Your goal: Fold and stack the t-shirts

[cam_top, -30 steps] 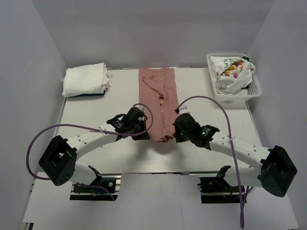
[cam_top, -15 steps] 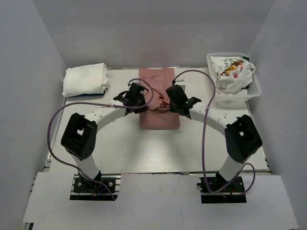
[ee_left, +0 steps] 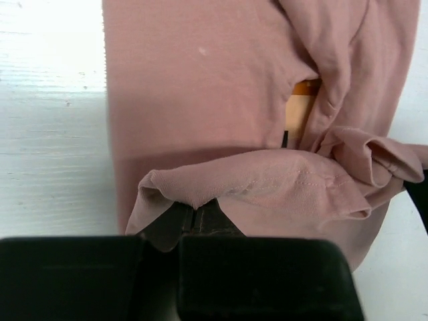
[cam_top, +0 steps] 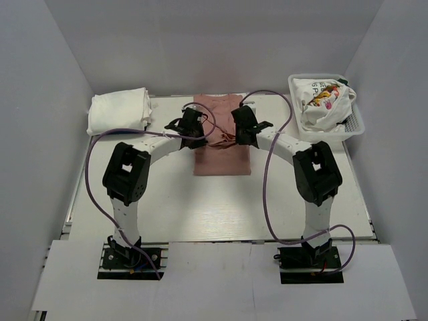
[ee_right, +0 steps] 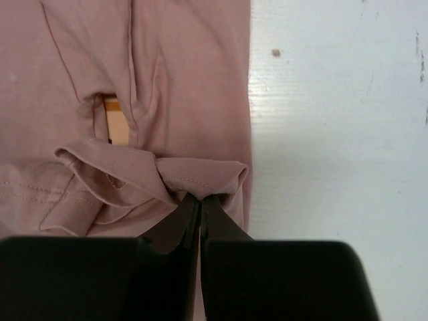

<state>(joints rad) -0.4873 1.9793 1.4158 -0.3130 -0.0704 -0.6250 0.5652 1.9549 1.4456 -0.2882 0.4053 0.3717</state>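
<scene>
A: What's over on the left?
B: A pile of folded white t-shirts [cam_top: 119,112], at the far left corner of the table [cam_top: 160,200].
A: And in the middle?
B: The pink t-shirt [cam_top: 222,159] lies at the far middle of the table. The left gripper [ee_left: 194,212] is squeezed tight on one corner of its near edge. That edge is lifted and bent over the rest of the shirt.
A: And the other arm?
B: The right gripper [ee_right: 199,200] pinches the other corner the same way.
A: What's on the right?
B: A white basket [cam_top: 358,127]. A crumpled white t-shirt with colourful print [cam_top: 319,100] sits inside it.
</scene>
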